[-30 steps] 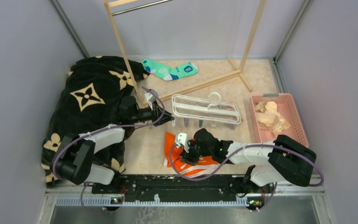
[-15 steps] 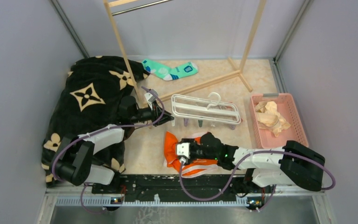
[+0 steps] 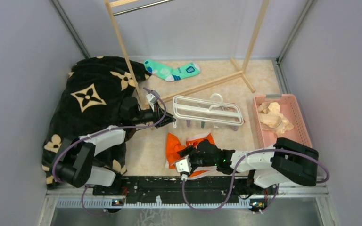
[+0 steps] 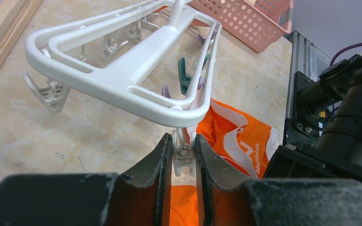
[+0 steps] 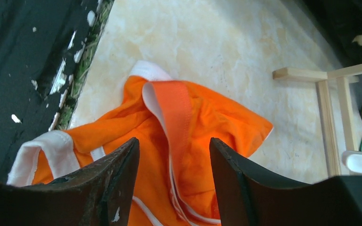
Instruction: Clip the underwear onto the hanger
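- Hanger (image 3: 207,111): long axis runs left-right across the table.
- Left gripper (image 4: 183,141): clamped on its white clip (image 4: 184,160).
- Right gripper (image 5: 173,148): fingers apart above underwear (image 5: 198,117).

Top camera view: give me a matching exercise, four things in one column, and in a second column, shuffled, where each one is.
Things
1. underwear
2. teal sock
3. beige cloth
4. hanger

Places
A. in the pink basket on the right
B. at the far side, beside the wooden rack
C. one of its white clips pinched in the left gripper
D. near the arm bases, below the open right gripper

Pairs: 1-D, 2-B, 3-A, 4-C
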`<state>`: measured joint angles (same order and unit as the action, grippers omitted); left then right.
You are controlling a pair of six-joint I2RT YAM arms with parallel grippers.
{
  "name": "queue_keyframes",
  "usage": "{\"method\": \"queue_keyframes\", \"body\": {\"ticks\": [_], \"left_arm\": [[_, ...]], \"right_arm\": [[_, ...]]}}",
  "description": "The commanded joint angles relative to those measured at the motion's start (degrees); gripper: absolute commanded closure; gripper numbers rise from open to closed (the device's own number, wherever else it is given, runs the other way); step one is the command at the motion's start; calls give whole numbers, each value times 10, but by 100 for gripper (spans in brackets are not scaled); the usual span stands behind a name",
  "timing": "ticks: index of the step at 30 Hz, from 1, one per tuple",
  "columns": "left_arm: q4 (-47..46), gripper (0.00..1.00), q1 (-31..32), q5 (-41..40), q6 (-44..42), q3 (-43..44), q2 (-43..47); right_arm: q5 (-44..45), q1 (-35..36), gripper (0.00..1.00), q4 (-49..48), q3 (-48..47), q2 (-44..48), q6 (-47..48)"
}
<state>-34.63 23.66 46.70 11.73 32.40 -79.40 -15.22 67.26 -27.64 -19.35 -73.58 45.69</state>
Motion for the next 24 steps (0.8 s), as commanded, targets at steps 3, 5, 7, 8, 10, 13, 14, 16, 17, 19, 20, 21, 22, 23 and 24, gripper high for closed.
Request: {"method": "queue_keyframes", "body": {"ticks": [3,5,7,8,10,13,14,16,17,19,20,21,22,23,24], "left_arm": [[-14,100,-2,10,1,12,11],[-12,100,-2,13,2,13,11],[-11,100,-2,14,2,14,12],[-10,100,-2,14,0,14,12],[-7,100,-2,12,-1,14,13],[-5,100,-3,13,-2,16,12],[-5,100,-3,13,-2,17,11],[-3,100,-3,14,-3,18,10],[-2,100,-3,15,-2,19,9],[-1,100,-3,16,-2,19,8],[0,100,-3,16,-2,19,8],[0,100,-3,17,-1,20,8],[0,100,-3,17,-1,20,7],[0,100,-3,17,-1,20,7],[1,100,-3,17,0,20,7]], "right_arm": [[50,13,46,-70,-1,-64,65],[54,13,50,-83,-5,-79,69],[52,13,54,-96,-7,-88,67],[52,14,54,-102,-8,-91,66],[52,15,55,-112,-9,-91,64],[47,15,55,-111,-13,-78,60],[44,15,55,-104,-16,-72,58],[38,15,54,-89,-20,-54,53],[35,15,54,-80,-22,-45,51],[33,15,53,-64,-25,-29,50],[33,15,53,-56,-27,-26,52],[33,15,53,-50,-27,-24,55],[34,15,53,-44,-27,-23,57],[34,15,53,-41,-28,-22,57],[31,15,53,-40,-29,-21,56]]}}
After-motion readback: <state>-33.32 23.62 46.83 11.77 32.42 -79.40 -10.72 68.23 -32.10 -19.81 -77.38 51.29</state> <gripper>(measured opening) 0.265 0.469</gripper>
